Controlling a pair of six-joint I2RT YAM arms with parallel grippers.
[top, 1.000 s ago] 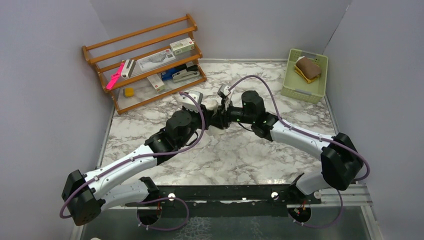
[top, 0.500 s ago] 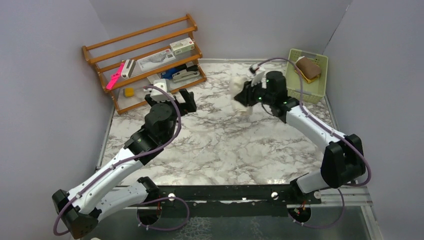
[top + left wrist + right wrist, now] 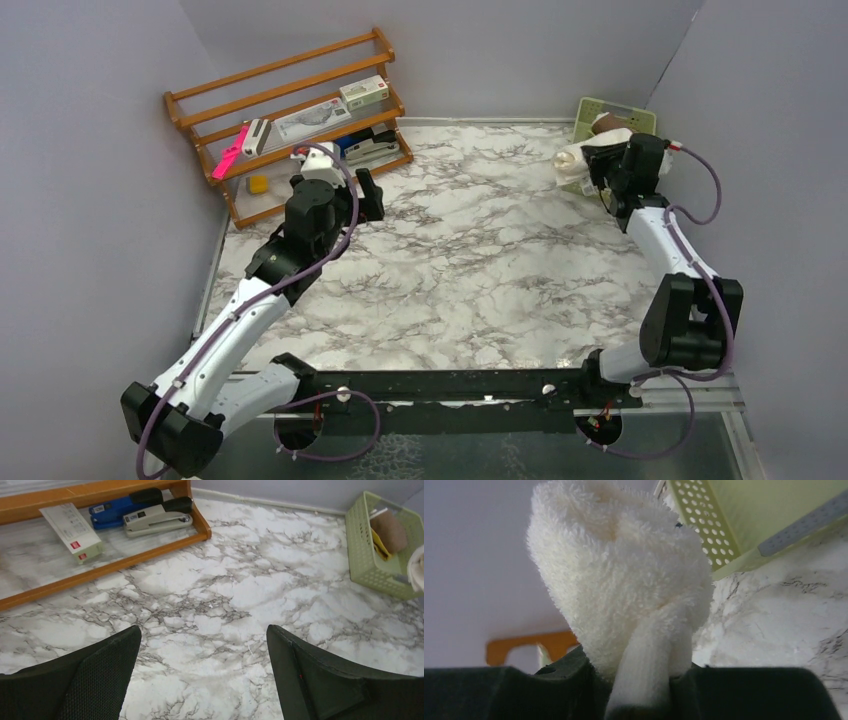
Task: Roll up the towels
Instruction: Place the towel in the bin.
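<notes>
Clearly the risk sits with the right gripper (image 3: pixel 639 680), which is clamped on the lower end of the rolled cream towel (image 3: pixel 619 580), apparently off the table and just beside a corner of the green basket (image 3: pixel 592 106). The roll flares loose above the jaws (soft terry, nothing binding it), so a quick swing or an early release could let it unwind, or snag the rim and fall onto the marble table (image 3: pixel 225 595). The brown-and-mustard towel (image 3: pixel 389 530) lies inside the basket and could tip a careless drop. The left gripper (image 3: pixel 202 675) hangs empty, jaws wide apart, near the wooden rack (image 3: pixel 125 560).
</notes>
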